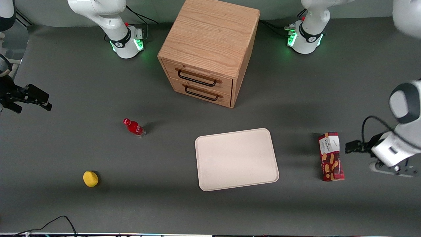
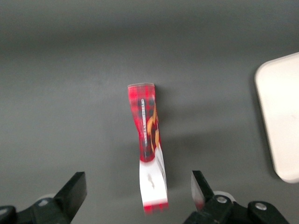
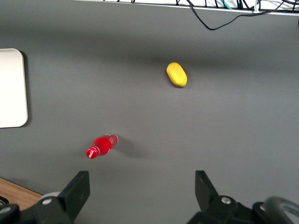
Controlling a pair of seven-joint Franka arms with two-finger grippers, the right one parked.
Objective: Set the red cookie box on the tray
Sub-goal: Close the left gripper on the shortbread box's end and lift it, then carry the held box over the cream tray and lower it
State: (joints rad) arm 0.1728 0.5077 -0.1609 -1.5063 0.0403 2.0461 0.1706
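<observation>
I see the red cookie box (image 1: 331, 157) lying on the bench at three o'clock of the tray (image 1: 236, 159), ungrasped, with my end effector (image 2: 139, 189) spread wide above it; pickup and placement remain.

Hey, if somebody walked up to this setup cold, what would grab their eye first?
Probably the wooden drawer cabinet, standing between the two arm bases, farther from the front camera than the cream tray. Next, the red cookie box lying on the table beside the tray, toward the working arm's end, with the open gripper hovering over its white-label end. A small red bottle and a yellow object lie toward the parked arm's end.
</observation>
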